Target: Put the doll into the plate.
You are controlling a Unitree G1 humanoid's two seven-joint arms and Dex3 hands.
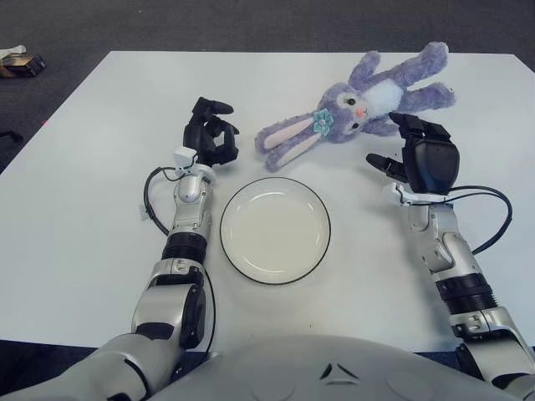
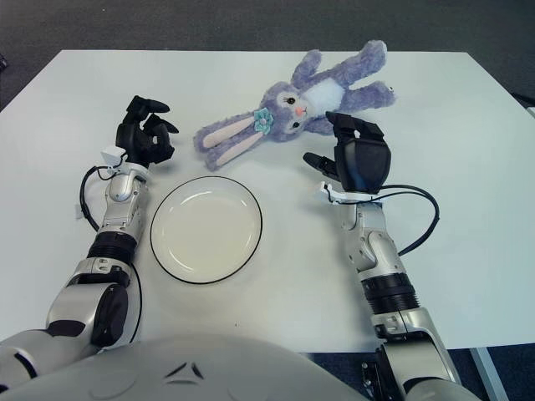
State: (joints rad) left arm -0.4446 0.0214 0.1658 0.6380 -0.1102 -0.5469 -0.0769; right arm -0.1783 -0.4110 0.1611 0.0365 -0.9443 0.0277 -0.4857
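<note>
Purple bunny doll lying flat on the white counter, far side, ears pointing toward the plate, legs toward the far right corner. Not in the plate; well apart from its rim, up and to the right.

Right robot hand raised just beside the doll's lower arm, fingers spread, holding nothing. Palm turned toward the body of the toy, so reads as a pre-grasp pose (no contact visible yet). Probably lined up on the torso rather than the ears because the torso is the bulkiest, least floppy part.

Left robot hand just beyond the plate's left edge, near the ear tips, fingers curled on nothing. Looks idle; can't tell if touching the counter.

Plate empty, centred in front of the robot, reachable by either arm. Soft toy likely to sag and drape when lifted.
</note>
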